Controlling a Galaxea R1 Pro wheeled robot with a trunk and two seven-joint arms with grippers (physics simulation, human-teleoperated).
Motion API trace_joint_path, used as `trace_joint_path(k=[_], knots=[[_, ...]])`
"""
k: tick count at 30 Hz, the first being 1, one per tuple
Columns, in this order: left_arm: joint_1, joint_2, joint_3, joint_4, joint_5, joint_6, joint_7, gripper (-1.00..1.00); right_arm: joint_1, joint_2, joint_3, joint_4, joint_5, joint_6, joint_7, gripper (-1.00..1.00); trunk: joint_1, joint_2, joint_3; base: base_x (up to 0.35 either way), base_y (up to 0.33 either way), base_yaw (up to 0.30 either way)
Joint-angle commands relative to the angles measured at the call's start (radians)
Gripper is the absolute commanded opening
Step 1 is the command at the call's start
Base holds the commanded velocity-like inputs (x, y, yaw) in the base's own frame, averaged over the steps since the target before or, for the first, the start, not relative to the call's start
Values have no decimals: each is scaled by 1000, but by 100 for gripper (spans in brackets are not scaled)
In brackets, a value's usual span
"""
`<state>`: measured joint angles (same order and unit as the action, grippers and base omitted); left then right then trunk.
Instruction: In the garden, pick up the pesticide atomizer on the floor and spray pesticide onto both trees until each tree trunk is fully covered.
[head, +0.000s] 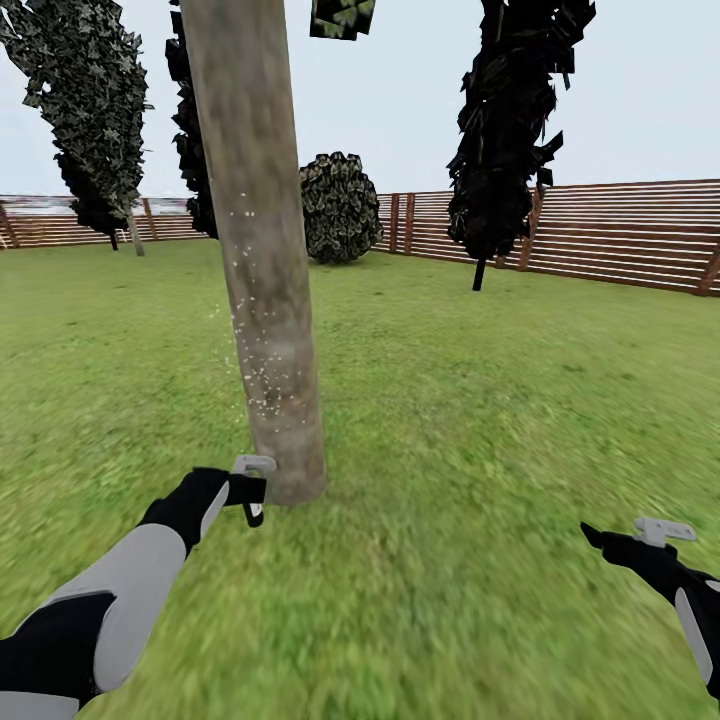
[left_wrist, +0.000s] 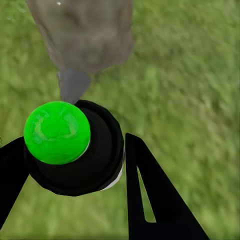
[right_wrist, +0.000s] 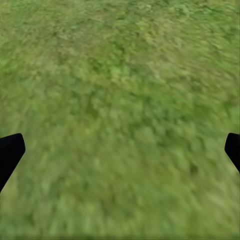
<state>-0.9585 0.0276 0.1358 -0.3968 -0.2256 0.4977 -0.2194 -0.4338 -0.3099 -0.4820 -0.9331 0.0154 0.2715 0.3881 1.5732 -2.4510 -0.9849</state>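
Clamping the small black pesticide atomizer (left_wrist: 75, 150), the left claw (head: 245, 492) is hovering beside the thick beige-grey mottled trunk (head: 262, 250), seemingly speckled; the right claw (head: 655, 532) is hanging apart.

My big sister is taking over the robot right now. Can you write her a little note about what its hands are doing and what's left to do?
Left gripper: shut on the small black pesticide atomizer with a bright green top, held low beside the base of the thick beige-grey mottled tree trunk.
Right gripper: open, holding nothing, over the green grass floor.
Done: atomizer picked up; pale specks show on the lower trunk.
Left: cover the rest of this trunk, then spray the second tree. The pictures don't settle which tree that is.
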Motion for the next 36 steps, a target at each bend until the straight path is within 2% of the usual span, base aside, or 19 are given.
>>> trace_joint_path(k=[1, 5, 16, 18, 19, 22, 28, 36], knots=[[0, 0, 0, -2, 0, 3, 0, -100, 0, 0, 0, 0, 0, 0, 0, 100, 0, 0, 0, 0, 0, 0], [0, 0, -3, -5, 0, 7, 0, -100, 0, 0, 1, 0, 0, 0, 0, 100, 0, 0, 0, 0, 0, 32], [0, -1, -9, -1, 0, 23, -1, -100, 0, 0, 1, -3, 0, 0, 0, 100, 0, 0, 0, 0, 0, 185], [0, -3, -39, -1, 0, 84, -1, -100, 0, 0, 0, -3, 0, 0, 0, 100, 0, 0, 0, 0, 0, 14], [0, -4, -74, -1, 0, 102, -1, -100, 0, 0, 0, -3, 0, 0, 0, 100, 0, 0, 0, 0, 0, 3], [1, -5, -104, -2, 1, 110, -1, -100, 0, 0, 0, -2, 0, 0, 0, 100, 0, 0, 0, 0, -2, 1], [1, -6, -108, -2, 2, 111, -1, -100, 0, 0, 0, 0, 0, 0, 0, 100, 0, 0, 0, 0, -197, 21], [1, -6, -108, -2, 3, 109, -3, -100, 0, 0, 1, 0, 0, 0, 0, 100, 0, 0, 0, 0, -316, 245]])
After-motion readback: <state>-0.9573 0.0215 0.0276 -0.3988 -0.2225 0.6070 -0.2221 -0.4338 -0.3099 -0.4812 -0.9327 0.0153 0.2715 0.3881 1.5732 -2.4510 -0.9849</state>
